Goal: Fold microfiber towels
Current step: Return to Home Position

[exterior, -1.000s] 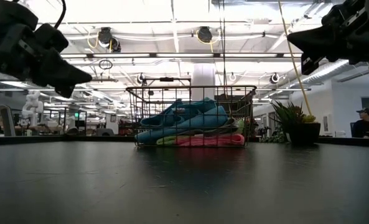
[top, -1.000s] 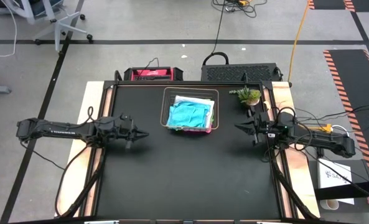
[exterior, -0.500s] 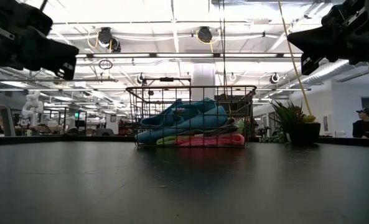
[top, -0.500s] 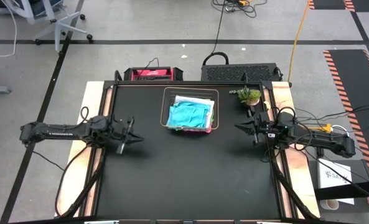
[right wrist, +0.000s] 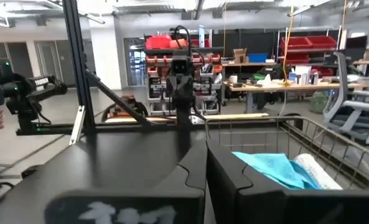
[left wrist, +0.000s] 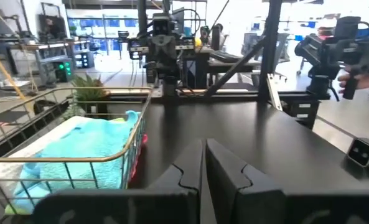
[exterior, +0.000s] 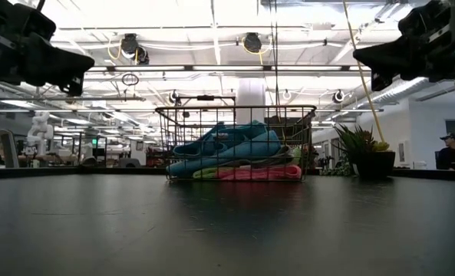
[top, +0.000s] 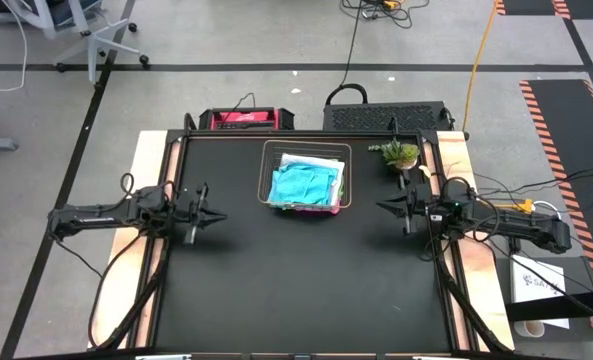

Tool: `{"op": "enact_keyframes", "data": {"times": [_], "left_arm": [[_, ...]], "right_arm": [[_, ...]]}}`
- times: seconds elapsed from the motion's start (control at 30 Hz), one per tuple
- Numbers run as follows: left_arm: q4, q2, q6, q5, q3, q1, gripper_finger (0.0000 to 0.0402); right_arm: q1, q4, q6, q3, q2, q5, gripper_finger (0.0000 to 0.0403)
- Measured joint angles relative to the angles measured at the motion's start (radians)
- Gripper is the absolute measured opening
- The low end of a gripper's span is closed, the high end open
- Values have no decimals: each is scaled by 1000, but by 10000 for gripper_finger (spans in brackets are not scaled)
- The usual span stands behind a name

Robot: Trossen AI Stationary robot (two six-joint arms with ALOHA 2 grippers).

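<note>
Retracting: left gripper [top: 219, 215] has drawn back toward the left edge of the table [top: 306, 290] over the last second; jaws pressed together, holding nothing.
Right gripper [top: 382, 207]: near the right edge, barely shifted; jaws pressed together, holding nothing.
Towels [top: 304, 185]: stacked in the basket [top: 307, 146] at the middle of the far edge; turquoise on top, pink and green lowest in the low view.
Plant [top: 400, 153]: far right corner, just beside the basket.
Reading: no towel lies loose on the table; folding looks finished, arms heading home.
</note>
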Motion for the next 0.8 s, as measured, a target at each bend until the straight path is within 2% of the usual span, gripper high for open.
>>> {"op": "enact_keyframes", "data": {"times": [0.17, 0.4, 0.57, 0.7, 0.8], "left_arm": [[-1, 1, -26, -7, 0, 0, 21], [-2, 1, -58, -15, 0, 0, 21], [-2, 1, -155, -13, 0, 0, 21], [4, 1, -301, 26, 0, -3, 21], [17, 1, -344, 49, 0, -12, 21]], "right_arm": [[0, 1, -19, 0, 0, 1, 0], [0, 1, 96, 0, 0, 0, 0], [0, 2, 95, 0, 0, -1, 0], [0, 2, 95, 0, 0, -1, 0], [0, 2, 95, 0, 0, -1, 0]]}}
